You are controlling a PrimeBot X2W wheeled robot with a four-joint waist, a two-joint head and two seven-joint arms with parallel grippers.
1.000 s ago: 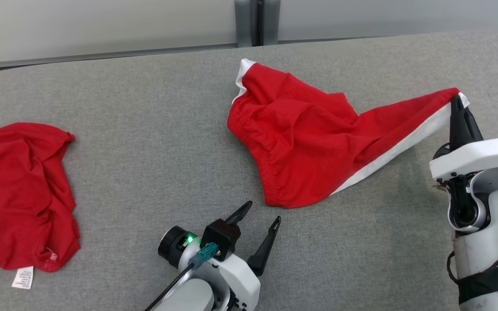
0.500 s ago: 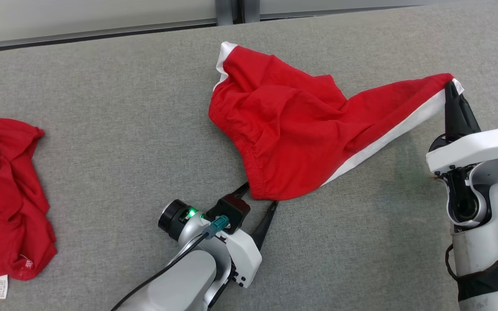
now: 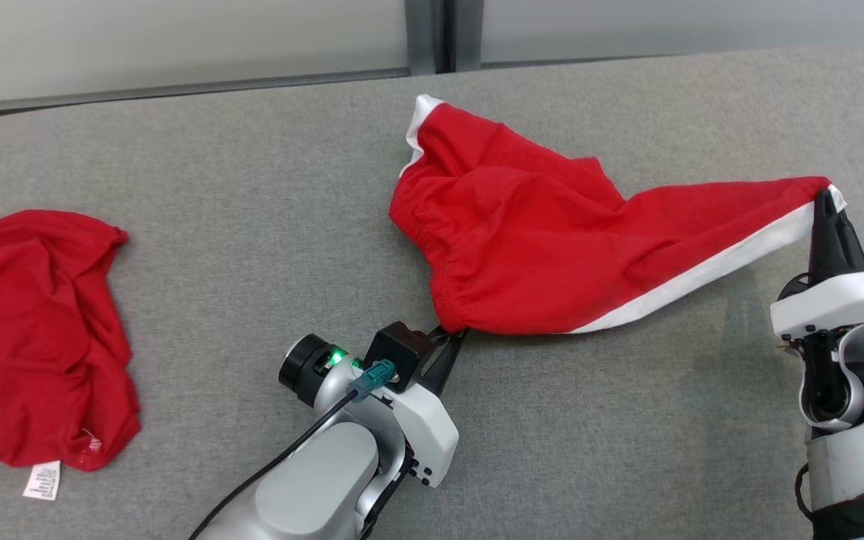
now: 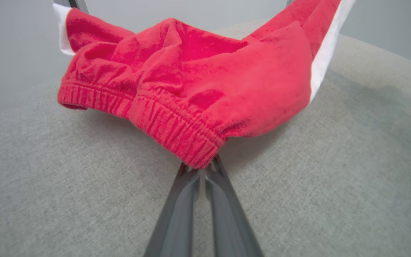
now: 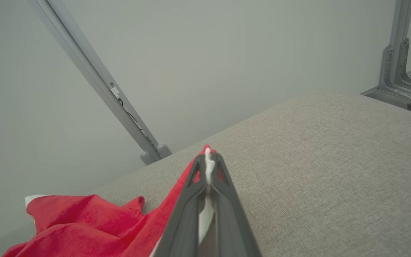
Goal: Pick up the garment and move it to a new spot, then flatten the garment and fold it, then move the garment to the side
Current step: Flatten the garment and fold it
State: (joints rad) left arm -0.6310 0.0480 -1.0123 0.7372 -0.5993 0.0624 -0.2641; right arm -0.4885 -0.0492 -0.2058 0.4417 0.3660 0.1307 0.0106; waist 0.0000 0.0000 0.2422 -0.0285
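Note:
The garment [image 3: 537,240] is a pair of red shorts with a white side stripe, stretched between my two grippers above the grey padded table [image 3: 252,225]. My left gripper [image 3: 453,334] is shut on the near corner of the elastic waistband [image 4: 177,132], which the left wrist view shows pinched at my fingertips [image 4: 202,167]. My right gripper [image 3: 826,196] is shut on the far right corner, where white trim [image 5: 208,160] sticks out between its fingers [image 5: 191,200]. The left part of the garment [image 5: 84,225] sags toward the table.
A second red garment [image 3: 34,330] with a white label lies crumpled at the table's left edge. A pale wall with a grey metal post [image 3: 432,34] runs behind the table. Metal brackets [image 5: 401,71] stand at the far right corner.
My left gripper moved forward to the waistband corner and shut on it. My right gripper kept its hold on the other corner. The camera shifted between frames.

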